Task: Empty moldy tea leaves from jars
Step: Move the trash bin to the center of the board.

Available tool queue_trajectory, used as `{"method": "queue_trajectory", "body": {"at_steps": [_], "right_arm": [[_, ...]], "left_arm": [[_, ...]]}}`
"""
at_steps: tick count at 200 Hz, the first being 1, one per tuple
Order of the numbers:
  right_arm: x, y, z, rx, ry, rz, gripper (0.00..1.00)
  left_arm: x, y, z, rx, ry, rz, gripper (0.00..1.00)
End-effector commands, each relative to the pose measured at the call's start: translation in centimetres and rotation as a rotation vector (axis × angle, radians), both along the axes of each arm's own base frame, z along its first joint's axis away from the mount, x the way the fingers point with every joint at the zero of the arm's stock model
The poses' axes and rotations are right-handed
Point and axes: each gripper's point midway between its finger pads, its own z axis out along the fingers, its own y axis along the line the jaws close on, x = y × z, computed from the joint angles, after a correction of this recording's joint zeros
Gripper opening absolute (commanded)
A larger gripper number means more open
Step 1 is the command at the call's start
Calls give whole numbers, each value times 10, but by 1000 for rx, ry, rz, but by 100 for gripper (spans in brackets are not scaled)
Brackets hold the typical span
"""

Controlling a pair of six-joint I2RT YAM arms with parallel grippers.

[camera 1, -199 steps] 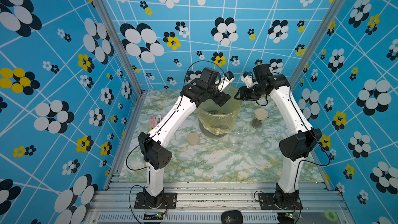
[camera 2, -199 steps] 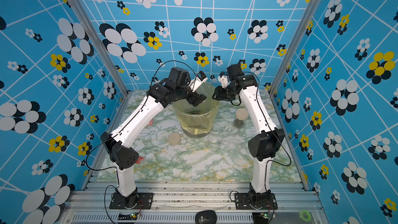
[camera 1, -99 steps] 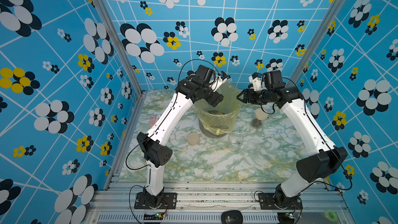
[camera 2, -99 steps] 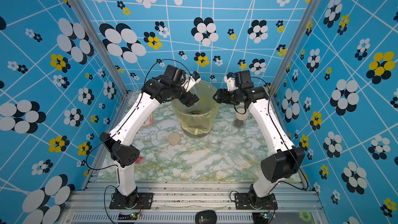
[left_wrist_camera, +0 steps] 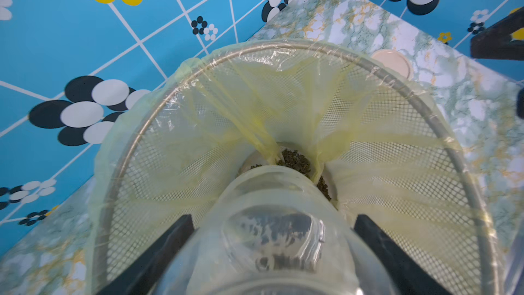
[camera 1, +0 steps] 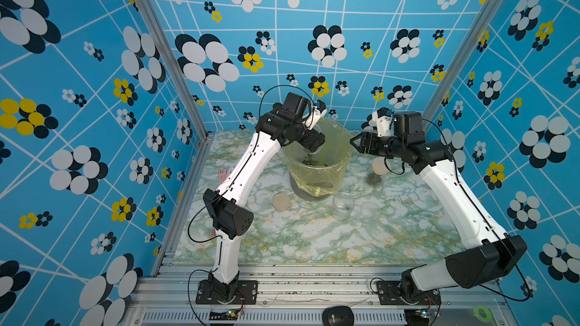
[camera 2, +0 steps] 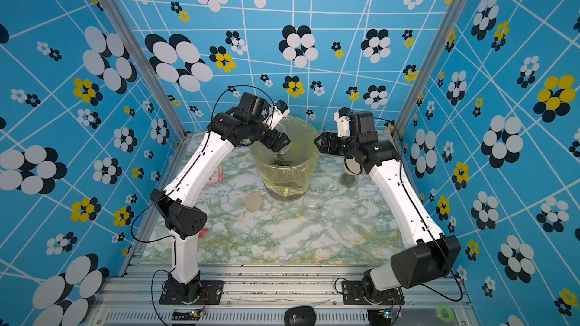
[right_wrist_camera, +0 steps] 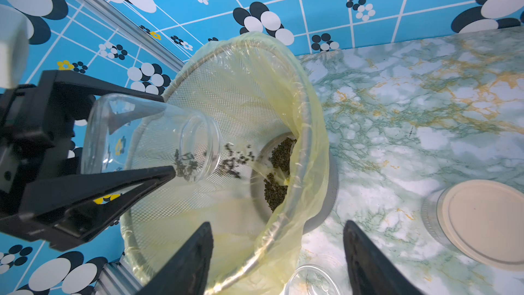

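The left gripper [left_wrist_camera: 272, 217] clamped a small clear cylindrical jar [right_wrist_camera: 136, 126], mouth tipped down. Dark crumbly moldy tea leaves [right_wrist_camera: 232, 160] spilled from it into the yellow-bagged mesh bin [right_wrist_camera: 309, 126] beneath that gripper. The right gripper [right_wrist_camera: 277, 223], jaws apart and empty, faced that bin.

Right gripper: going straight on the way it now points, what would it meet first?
Probably the near rim of the yellow-bagged bin: in the wrist view it lies dead ahead of the open right gripper, nothing between. Depth is unclear.
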Motion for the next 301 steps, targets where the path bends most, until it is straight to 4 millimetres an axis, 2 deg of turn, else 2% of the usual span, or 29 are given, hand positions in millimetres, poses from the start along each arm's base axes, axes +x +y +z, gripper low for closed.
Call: {"method": "queue_trajectory", "body": {"at_steps": [1, 11, 18, 28, 36, 42, 51, 63, 68, 77, 84, 95, 101, 106, 111, 119, 129, 135, 138, 151, 156, 162, 170, 191, 197, 232, 265, 283, 301], "right_arm": [[-4, -4, 15, 27, -57, -30, 73], [-5, -5, 15, 26, -59, -37, 73], [-5, -6, 15, 27, -64, -41, 73], [-6, -6, 16, 31, -66, -41, 73], [-7, -6, 17, 37, -69, -40, 73], [-7, -6, 17, 37, -71, -40, 73], [-8, -6, 17, 40, -71, -43, 73], [-8, -5, 18, 44, -73, -37, 72], [-9, -5, 18, 45, -72, -37, 72], [-9, -6, 19, 44, -74, -40, 72], [-9, -5, 19, 48, -75, -41, 72], [-11, -4, 20, 55, -75, -33, 72], [-11, -4, 21, 53, -78, -31, 72], [-11, -5, 21, 50, -79, -35, 72], [-11, -6, 21, 48, -81, -39, 72], [-11, -6, 21, 49, -82, -41, 72], [-12, -5, 20, 52, -78, -32, 72], [-12, -5, 19, 50, -77, -31, 72], [-12, -5, 19, 47, -77, -34, 72], [-11, -7, 19, 46, -80, -42, 72], [-11, -6, 18, 50, -78, -39, 72], [-11, -5, 20, 54, -79, -34, 72], [-12, -4, 20, 56, -79, -29, 71], [-12, -5, 22, 57, -87, -34, 71], [-12, -4, 21, 59, -84, -32, 71], [-12, -4, 18, 61, -81, -30, 71], [-14, -5, 17, 58, -81, -31, 71], [-14, -5, 15, 58, -77, -31, 70], [-14, -5, 14, 58, -74, -31, 70]], "left_arm": [[-2, -9, 29, -121, -16, -36, 27], [5, 0, 27, 5, -111, 16, 26], [2, -3, 23, 85, -147, 7, 27], [-6, -10, 28, -47, -57, -40, 27], [0, -5, 34, -103, -46, -9, 26], [7, 4, 31, 4, -121, 47, 26], [3, -1, 25, 143, -195, 29, 27], [-11, -15, 34, -93, -42, -68, 26], [-3, -8, 38, -145, -25, -22, 25], [8, 3, 35, 36, -160, 69, 25], [5, -1, 30, 173, -235, 41, 26], [-12, -18, 37, -45, -82, -66, 27], [-6, -12, 44, -148, -31, -39, 25], [3, -5, 44, -110, -73, 15, 25], [7, 1, 40, 26, -168, 54, 25], [7, -2, 35, 164, -248, 49, 26], [-6, -14, 36, 12, -128, -35, 26], [1, -7, 39, -48, -95, 6, 24], [4, -5, 39, -22, -119, 29, 24], [14, 4, 25, 354, -332, 84, 25], [11, 0, 22, 373, -327, 59, 25], [7, -5, 20, 283, -263, 30, 24], [11, 1, 23, 225, -244, 68, 22], [26, 12, 16, 629, -489, 120, 21], [26, 12, 15, 667, -505, 108, 21], [14, -6, 35, 609, -593, 69, 21], [7, -13, 40, 557, -568, 37, 22], [-4, -20, 44, 460, -533, 1, 23], [-16, -23, 51, 175, -370, -28, 24]]}}
